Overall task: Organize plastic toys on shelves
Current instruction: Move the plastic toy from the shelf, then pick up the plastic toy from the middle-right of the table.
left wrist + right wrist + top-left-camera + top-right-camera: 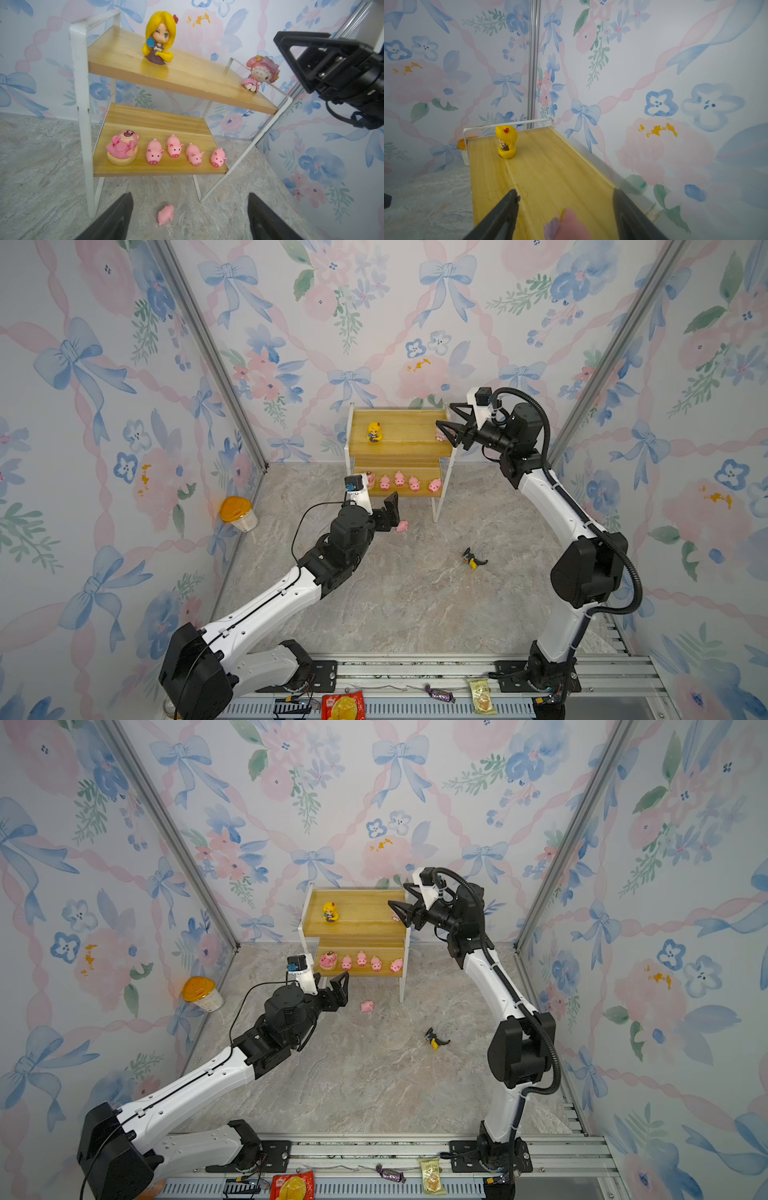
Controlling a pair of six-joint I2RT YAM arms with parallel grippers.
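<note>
The shelves stand at the back wall. On the upper board are a yellow-haired doll and, at its right end, a pink-hooded figure. My right gripper is open around that figure, its fingers apart from it. The lower board holds a pink bear on a round base and several small pigs. One pink pig lies on the floor. My left gripper hangs open just before it. A black-and-yellow creature lies mid-floor.
An orange-lidded cup stands against the left wall. Snack packets and a wrapped candy lie on the front rail. Flowered walls close in three sides.
</note>
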